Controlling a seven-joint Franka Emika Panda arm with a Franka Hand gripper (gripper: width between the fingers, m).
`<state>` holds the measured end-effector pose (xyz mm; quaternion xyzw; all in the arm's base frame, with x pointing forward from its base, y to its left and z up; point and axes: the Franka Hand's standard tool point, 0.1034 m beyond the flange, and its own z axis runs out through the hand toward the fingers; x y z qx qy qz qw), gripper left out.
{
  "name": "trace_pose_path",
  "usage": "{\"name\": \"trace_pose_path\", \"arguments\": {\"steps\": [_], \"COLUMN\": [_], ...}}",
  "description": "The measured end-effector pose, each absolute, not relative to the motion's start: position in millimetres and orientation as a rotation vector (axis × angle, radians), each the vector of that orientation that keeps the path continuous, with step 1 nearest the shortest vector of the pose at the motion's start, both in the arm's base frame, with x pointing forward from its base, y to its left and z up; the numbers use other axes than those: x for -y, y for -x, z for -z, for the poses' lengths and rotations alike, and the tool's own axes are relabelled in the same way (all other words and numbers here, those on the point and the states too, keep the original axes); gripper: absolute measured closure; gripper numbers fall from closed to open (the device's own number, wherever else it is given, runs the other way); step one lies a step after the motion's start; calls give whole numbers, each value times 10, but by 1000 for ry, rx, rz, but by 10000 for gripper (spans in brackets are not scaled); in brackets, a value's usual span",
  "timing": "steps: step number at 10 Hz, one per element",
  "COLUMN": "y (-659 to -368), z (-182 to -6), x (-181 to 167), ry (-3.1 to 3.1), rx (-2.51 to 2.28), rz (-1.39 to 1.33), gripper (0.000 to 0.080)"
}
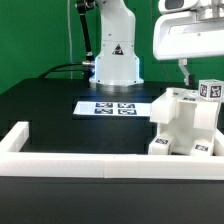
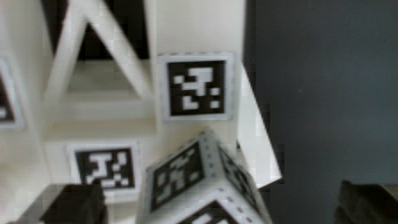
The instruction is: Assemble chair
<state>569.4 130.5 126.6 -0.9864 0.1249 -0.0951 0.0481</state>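
Exterior view crops the arm at its top edge; only the base [image 1: 112, 62] shows whole on the black counter [image 1: 40, 105]. The chair [image 1: 186, 125] pieces stand clustered at that view's right, their feet partly behind the border rail [image 1: 70, 152]. The end effector [image 1: 186, 72] hangs above them, pointing down. In the wrist view its fingers [image 2: 71, 205] are spread wide, gripping nothing.

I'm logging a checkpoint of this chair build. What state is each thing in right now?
chair: blocks grouped upright on the table beside the rail, not gripped.
gripper: open, above the chair, fingers apart either side of a tagged block.
marker board: flat on the table.
border rail: lying across the table top.
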Motion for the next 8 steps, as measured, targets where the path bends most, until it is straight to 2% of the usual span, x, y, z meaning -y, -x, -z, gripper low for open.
{"name": "trace_pose_path", "arguments": {"steps": [3,5,6,7,8], "y": [-5694,-5693,-5693,-5693,-5693], "z": [-1266,-1265,-1265,-1265,-1265], "x": [-1306,-1305,-1305,-1304,-1303], "ry": [3049,3049,3049,3049,3049], "rx": [-142,-144,-144,-144,-144], "rz": [303,303,303,303,303], "gripper": [151,175,353,353,515]}}
